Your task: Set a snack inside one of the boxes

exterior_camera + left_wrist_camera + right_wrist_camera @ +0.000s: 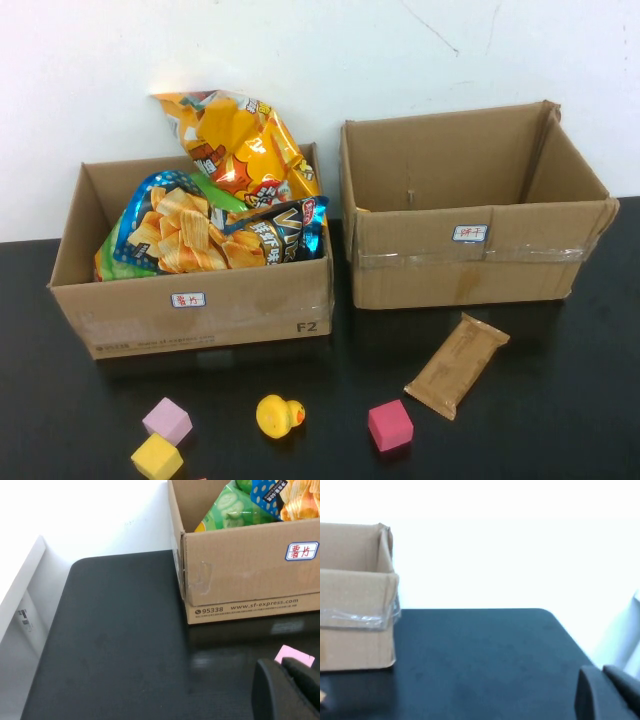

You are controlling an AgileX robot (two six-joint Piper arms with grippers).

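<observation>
Brown snack bar (457, 364) lay untouched at lower right of the high view, right box (470, 205) empty; left gripper (292, 687) and right gripper (610, 692) showed only at their wrist views' lower right corners, holding nothing visible, their opening impossible to tell.

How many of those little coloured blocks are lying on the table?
3 clearly: a purple block and a yellow block front left, a pink block beside the duck. A red sliver at the front edge may be another. Both grippers are out of the high view.

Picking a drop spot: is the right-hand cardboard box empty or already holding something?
Empty as far as visible: the right box shows only bare cardboard inside. The left box is full of chip bags. Neither end effector appears in the high view.
</observation>
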